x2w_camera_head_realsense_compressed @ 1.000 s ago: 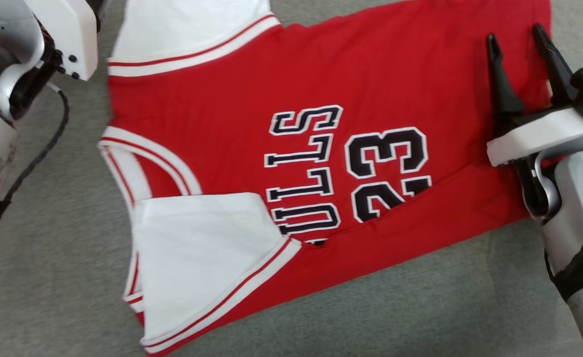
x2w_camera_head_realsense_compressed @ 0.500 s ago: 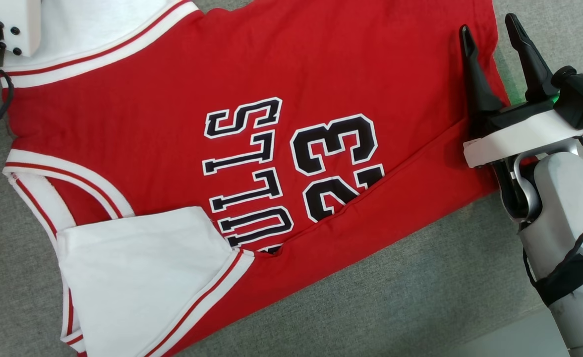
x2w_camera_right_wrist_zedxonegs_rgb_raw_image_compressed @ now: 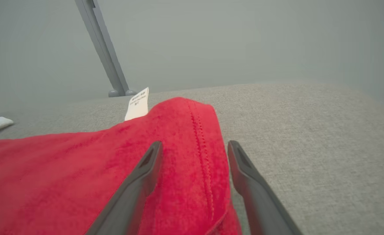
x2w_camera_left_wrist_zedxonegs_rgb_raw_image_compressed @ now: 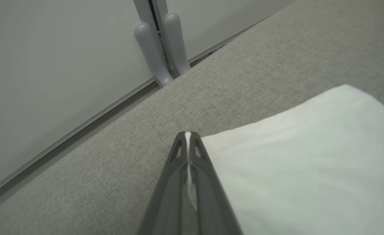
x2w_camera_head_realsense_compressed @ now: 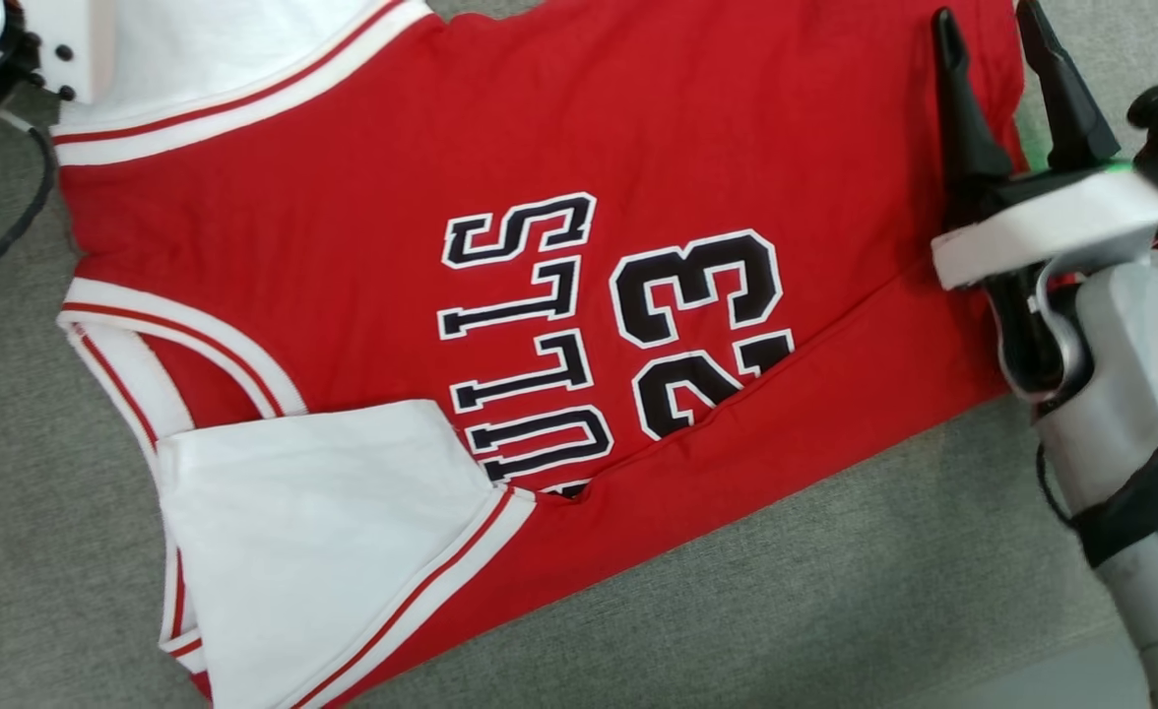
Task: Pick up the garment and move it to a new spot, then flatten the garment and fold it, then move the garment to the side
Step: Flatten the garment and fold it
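Garment [x2w_camera_head_realsense_compressed: 343, 246]: red jersey, spread flat on grey table [x2w_camera_head_realsense_compressed: 835, 591], across most of the head view.
Handling: judged light, limp, drapey; best taken at corners or hems.
Left tool [x2w_camera_left_wrist_zedxonegs_rgb_raw_image_compressed: 188, 135]: closed, pinching its white edge.
Right tool [x2w_camera_right_wrist_zedxonegs_rgb_raw_image_compressed: 194, 143]: open, astride red hem, upper right.

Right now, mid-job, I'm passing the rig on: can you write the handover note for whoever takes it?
Left gripper: shut on the edge of the far white sleeve, with a sliver of white cloth between the fingers.
Right gripper: open, fingers astride the red hem, not gripping.
Jersey: spread lettering-up on the grey surface. Its near long edge is folded over part of the lettering, and the near sleeve is folded in.
Done: laid out, and the first fold looks made.
Left: probably close the right gripper on the hem, finish folding, then move it aside.
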You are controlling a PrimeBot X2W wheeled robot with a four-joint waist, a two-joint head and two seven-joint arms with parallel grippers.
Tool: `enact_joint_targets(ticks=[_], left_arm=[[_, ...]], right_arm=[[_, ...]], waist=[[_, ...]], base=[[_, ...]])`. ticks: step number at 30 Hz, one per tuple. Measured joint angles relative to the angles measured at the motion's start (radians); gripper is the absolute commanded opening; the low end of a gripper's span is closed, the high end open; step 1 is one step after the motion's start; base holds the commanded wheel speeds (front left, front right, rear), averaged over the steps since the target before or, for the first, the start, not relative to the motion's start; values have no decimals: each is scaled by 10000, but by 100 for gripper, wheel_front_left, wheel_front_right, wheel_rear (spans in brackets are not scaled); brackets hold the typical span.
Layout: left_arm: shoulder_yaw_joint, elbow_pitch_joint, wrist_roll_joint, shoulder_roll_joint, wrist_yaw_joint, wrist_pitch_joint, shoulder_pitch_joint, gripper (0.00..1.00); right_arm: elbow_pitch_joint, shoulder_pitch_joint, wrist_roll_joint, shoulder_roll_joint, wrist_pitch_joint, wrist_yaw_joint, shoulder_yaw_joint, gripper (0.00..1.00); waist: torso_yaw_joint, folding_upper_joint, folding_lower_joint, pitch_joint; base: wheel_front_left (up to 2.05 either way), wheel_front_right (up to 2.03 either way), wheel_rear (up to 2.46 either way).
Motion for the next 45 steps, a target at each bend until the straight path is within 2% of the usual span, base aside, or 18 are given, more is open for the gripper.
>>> enact_joint_targets(ticks=[3,8,15,19,28,35,41,45], left_arm=[[-268,-347,-173,-61,0,-54,-29,0],[-677,-872,-374,-90,0,-148,-91,0],[-1053,-1235,-593,-130,0,-303,-136,0],[-1216,-1407,-685,-6,0,-405,-208,0],[-1336,-1542,-775,297,0,-516,-244,0],[-1340,-1609,-869,481,2,-460,-243,0],[-1361,-1638,-930,500,2,-477,-235,0],[-1392,-1651,-961,522,2,-514,-231,0]], right_arm=[[771,-789,802,-393,771,0,150,100],[1787,-2266,884,-1202,1695,-4,407,100],[2268,-2591,922,-1396,2798,-4,1430,100],[2021,-2202,1193,-1576,2989,-4,1914,100],[1057,-1597,1331,-1737,2761,-10,2299,100],[58,-1236,1218,-1735,3237,-8,2362,100],[-330,-1223,863,-1699,3720,-10,2295,97],[-497,-1400,654,-1590,4194,-10,2309,99]], waist=[[208,0,0,-72],[611,0,0,-137],[983,0,0,-229],[1018,0,0,-276],[1002,0,0,-377],[943,0,0,-424],[957,0,0,-496],[984,0,0,-552]], base=[[0,0,0],[0,0,0],[0,0,0],[0,0,0],[0,0,0],[0,0,0],[0,0,0],[0,0,0]])
